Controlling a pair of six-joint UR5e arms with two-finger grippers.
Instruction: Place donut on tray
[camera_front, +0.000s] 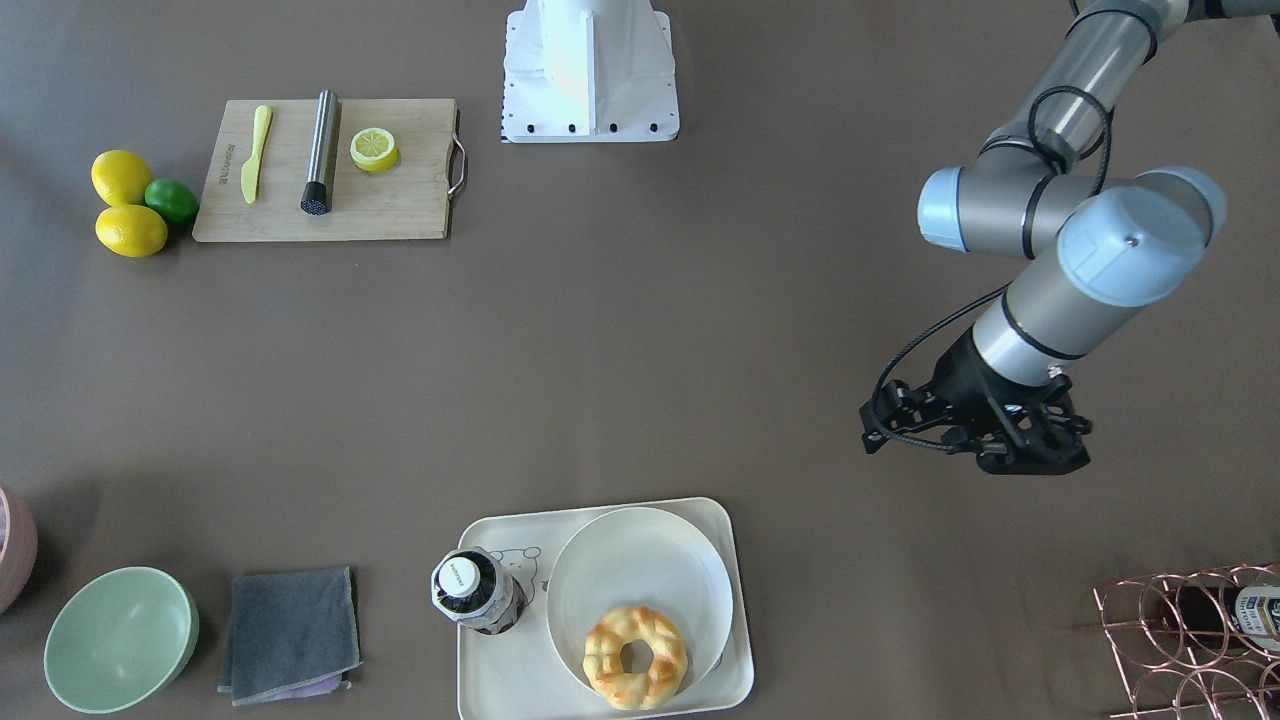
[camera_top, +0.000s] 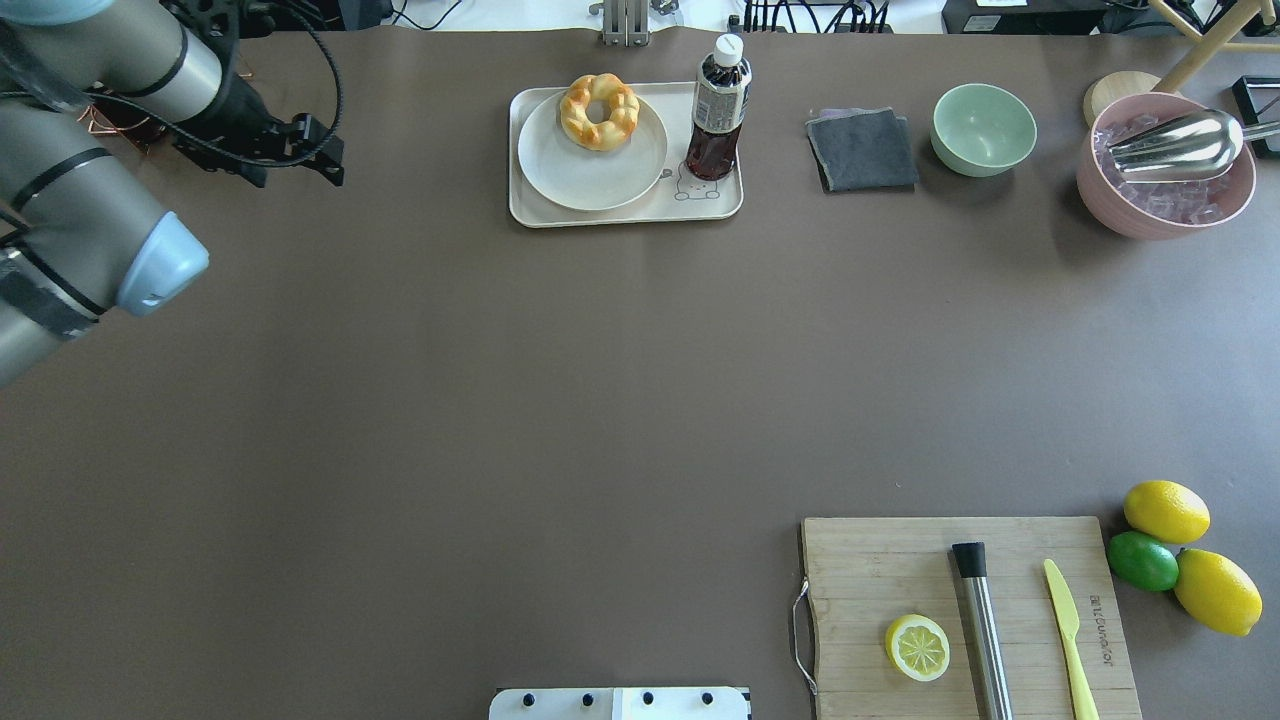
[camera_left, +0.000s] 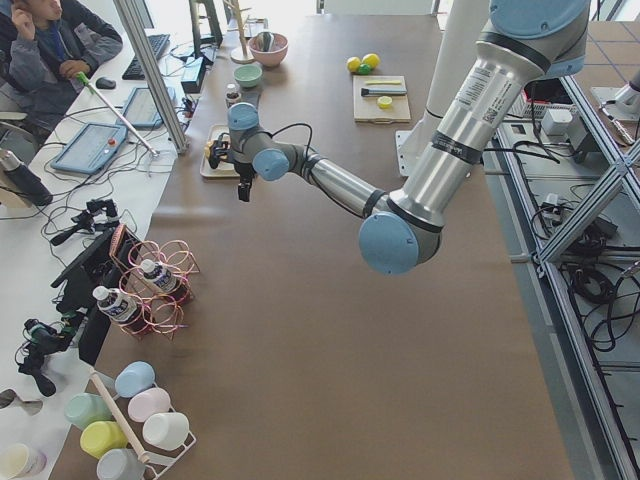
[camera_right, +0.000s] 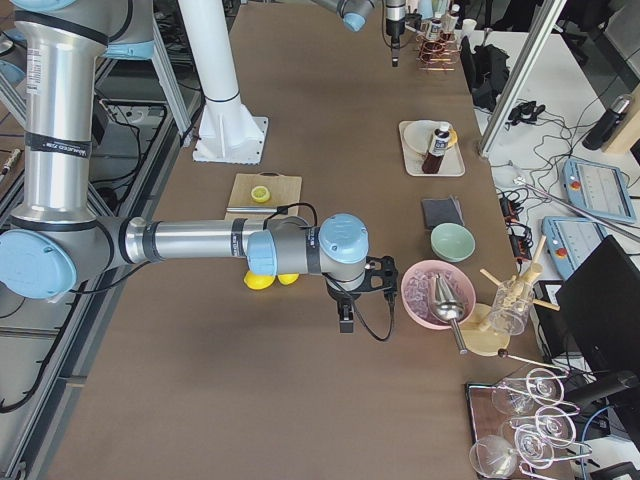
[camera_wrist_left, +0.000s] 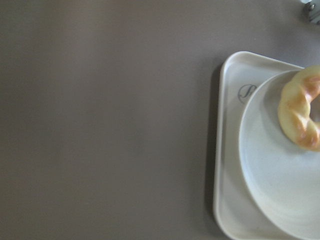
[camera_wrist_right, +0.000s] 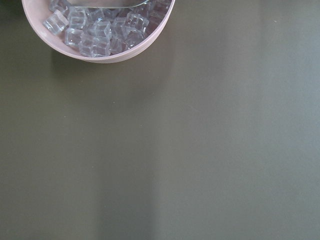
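My left arm (camera_left: 340, 186) reaches across the brown table (camera_left: 330, 340) to the edge opposite my base. My left gripper (camera_left: 243, 190) hangs just beside the cream rectangular tray (camera_left: 217, 171). A copper wire bottle rack (camera_left: 152, 288) shares that edge.

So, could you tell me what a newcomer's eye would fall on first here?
Probably the golden donut, lying on a white plate on the cream tray at the far edge of the table, next to a dark bottle. Then the left gripper, hanging over bare table off to the tray's side, and the pink bowl of ice cubes at the far right corner.
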